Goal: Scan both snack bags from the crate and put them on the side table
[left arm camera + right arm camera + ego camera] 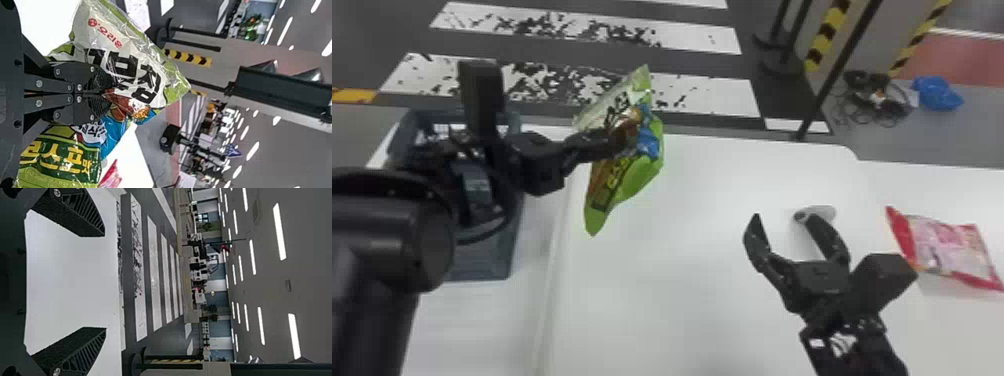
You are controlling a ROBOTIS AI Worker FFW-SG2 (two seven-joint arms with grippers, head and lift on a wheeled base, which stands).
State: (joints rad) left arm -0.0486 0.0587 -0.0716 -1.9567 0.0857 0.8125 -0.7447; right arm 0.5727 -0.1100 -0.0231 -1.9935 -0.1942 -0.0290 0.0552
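Head view: left jaws pinch the green bag (632, 175), right of the crate (482, 262). Red bag (952, 247) lies right of the right jaws, on the white surface (947, 190).

Left wrist: jaws clamped mid-bag.

Right wrist: jaws spread wide. We judge: second bag's turn; next, set-down on the table, then scan.

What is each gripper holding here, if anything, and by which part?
The left gripper pinches the green snack bag near its middle, where it buckles; the right gripper is open and holds nothing.
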